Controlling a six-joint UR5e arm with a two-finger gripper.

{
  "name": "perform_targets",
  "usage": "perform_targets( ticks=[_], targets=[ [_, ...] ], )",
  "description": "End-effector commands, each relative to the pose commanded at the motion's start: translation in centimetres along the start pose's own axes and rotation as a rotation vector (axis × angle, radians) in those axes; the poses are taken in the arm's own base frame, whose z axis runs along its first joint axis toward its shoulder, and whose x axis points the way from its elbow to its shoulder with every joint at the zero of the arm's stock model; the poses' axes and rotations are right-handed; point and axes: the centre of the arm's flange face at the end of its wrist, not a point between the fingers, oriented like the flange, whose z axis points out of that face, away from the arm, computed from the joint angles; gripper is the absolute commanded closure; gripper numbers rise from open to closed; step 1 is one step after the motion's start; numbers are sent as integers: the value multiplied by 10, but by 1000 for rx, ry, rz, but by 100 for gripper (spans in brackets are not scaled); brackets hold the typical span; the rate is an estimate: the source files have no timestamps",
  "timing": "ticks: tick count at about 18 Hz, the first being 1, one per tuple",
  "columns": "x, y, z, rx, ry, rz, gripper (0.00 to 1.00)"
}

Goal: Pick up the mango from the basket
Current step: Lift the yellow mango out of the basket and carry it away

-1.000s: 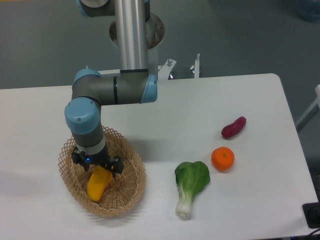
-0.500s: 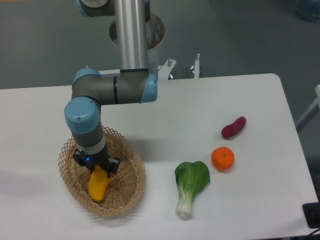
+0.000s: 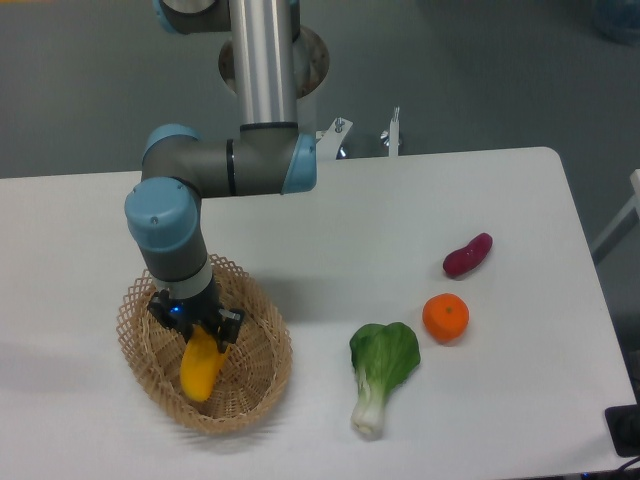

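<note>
End effector (image 3: 196, 327): positioned over the left half of the basket, with the dark fingers closed against the upper end of the mango — the fruit is held between them.
Mango (image 3: 201, 364): an elongated yellow-orange fruit, seen inside the basket outline, its upper end hidden under the end effector and its lower end pointing down toward the near rim; whether it rests on the basket floor or is raised off it cannot be told from this view.
Basket (image 3: 258, 375): a light tan woven oval with an open lattice rim, placed at the left front of the surface; its far-left rim is partly covered by the arm.
Arm (image 3: 168, 225): a grey limb with light blue joint caps, reaching down from a vertical silver column at the far edge — the wrist is pointed straight down into the basket.
Surface (image 3: 340, 240): white, with rounded corners, carrying all the items.
Bok choy (image 3: 381, 367): laid to the right of the basket, leaves up and pale stalk toward the near edge, well apart from the basket.
Orange (image 3: 445, 317): a small round fruit just right of the bok choy leaves, not touching them.
Purple vegetable (image 3: 467, 254): an oblong dark red-purple item, set beyond the orange and tilted.
</note>
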Motion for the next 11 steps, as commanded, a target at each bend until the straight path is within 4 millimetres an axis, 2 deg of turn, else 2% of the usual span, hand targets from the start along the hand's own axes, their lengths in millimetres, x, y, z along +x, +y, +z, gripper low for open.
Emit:
perform_targets(
  ticks=[2, 4, 6, 8, 11],
  targets=[
    [-28, 7, -21, 23, -22, -16, 51],
    [-61, 17, -34, 20, -39, -13, 51],
    [-93, 30, -38, -21, -31, -3, 51],
    [-122, 40, -61, -33, -29, 16, 51],
    [-167, 47, -79, -34, -28, 34, 51]
  ],
)
